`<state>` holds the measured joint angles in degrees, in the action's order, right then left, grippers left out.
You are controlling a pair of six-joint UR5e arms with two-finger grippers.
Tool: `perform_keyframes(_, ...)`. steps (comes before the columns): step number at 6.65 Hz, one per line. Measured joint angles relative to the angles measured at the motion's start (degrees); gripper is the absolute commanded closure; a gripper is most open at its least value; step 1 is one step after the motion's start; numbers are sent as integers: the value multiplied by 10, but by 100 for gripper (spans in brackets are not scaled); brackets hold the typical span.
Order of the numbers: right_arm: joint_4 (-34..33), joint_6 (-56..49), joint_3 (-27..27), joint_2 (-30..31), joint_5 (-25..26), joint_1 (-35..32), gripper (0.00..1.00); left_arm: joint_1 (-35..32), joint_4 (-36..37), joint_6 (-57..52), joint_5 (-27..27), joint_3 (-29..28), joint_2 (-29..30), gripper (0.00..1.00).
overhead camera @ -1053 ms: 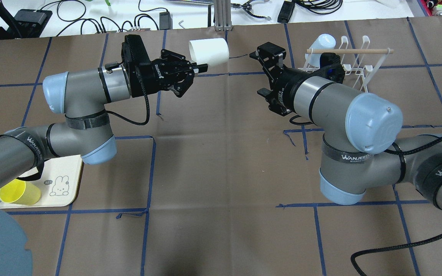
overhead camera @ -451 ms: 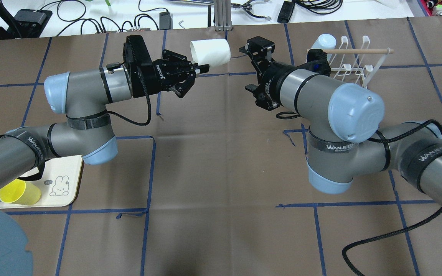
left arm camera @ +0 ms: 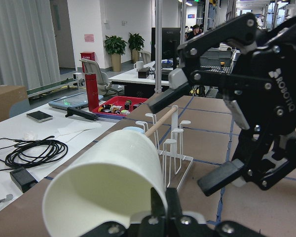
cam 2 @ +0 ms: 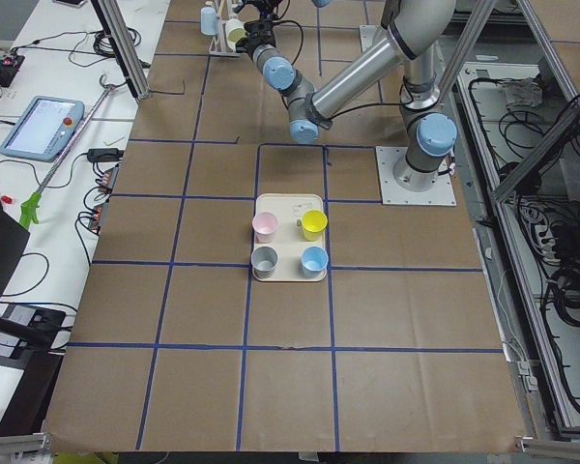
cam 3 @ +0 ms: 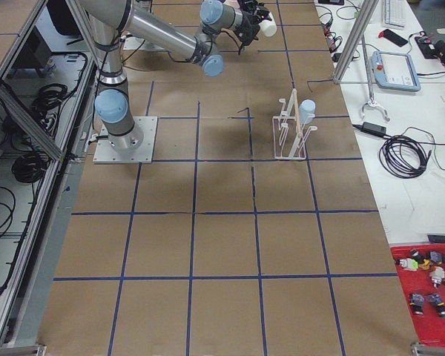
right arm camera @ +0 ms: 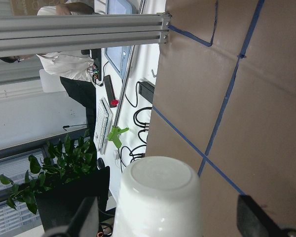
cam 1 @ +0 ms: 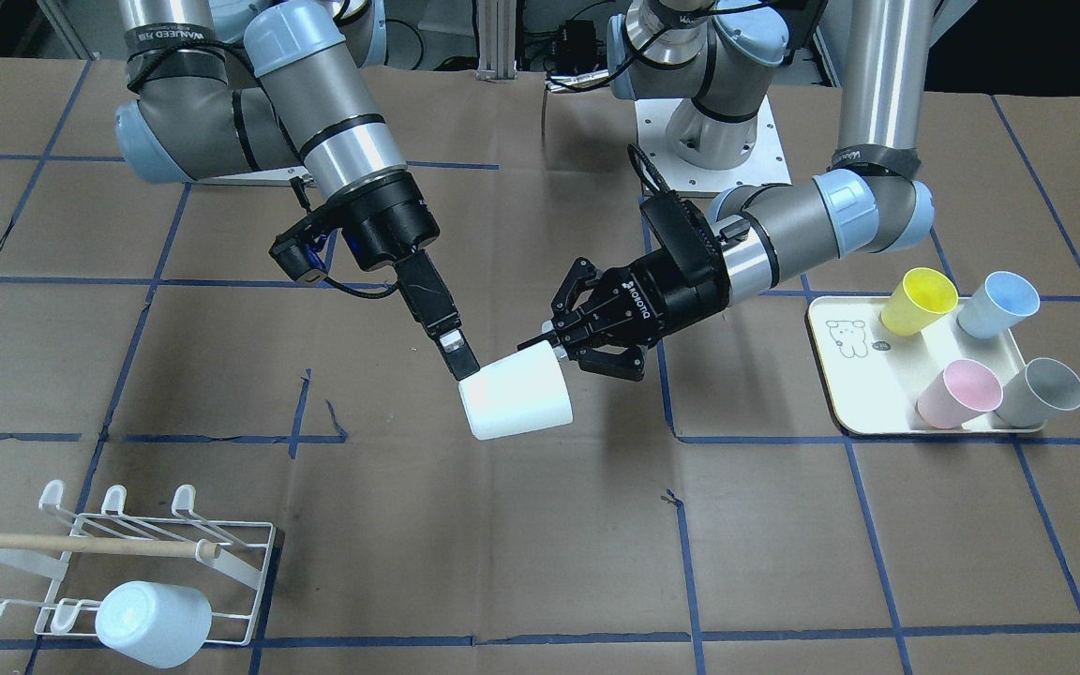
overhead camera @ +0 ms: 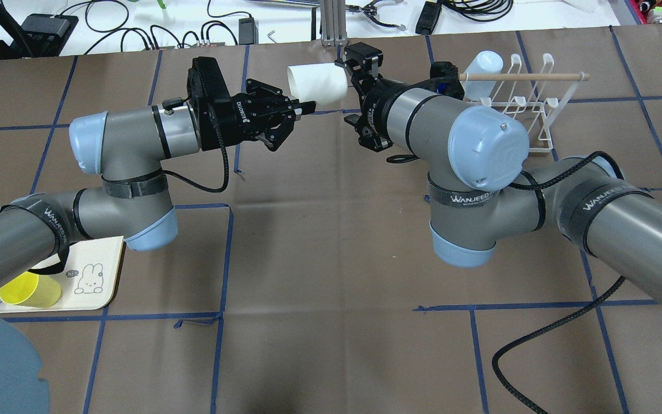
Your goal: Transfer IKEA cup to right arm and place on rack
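Stretching from upper left, the silver-grey tubular right arm (cam 1: 343, 131) reaches mid-frame; the white wire rack (cam 1: 81, 544) stands lower left. The smooth tapered cup (cam 1: 514, 405) hangs at centre, left gripper (cam 1: 554, 345) pinching its rim, right gripper (overhead camera: 347, 90) spread either side of its base.

Right hand's (right arm camera: 167, 217) parted jaws flank the white cup (right arm camera: 158, 192) with room.
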<state>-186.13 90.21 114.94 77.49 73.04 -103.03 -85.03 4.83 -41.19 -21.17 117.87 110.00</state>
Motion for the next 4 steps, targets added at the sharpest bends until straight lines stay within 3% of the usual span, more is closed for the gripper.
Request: perform_keyframes(4, 0, 1, -29, -28, 2, -2, 1, -1, 1, 0, 0, 1, 0, 91)
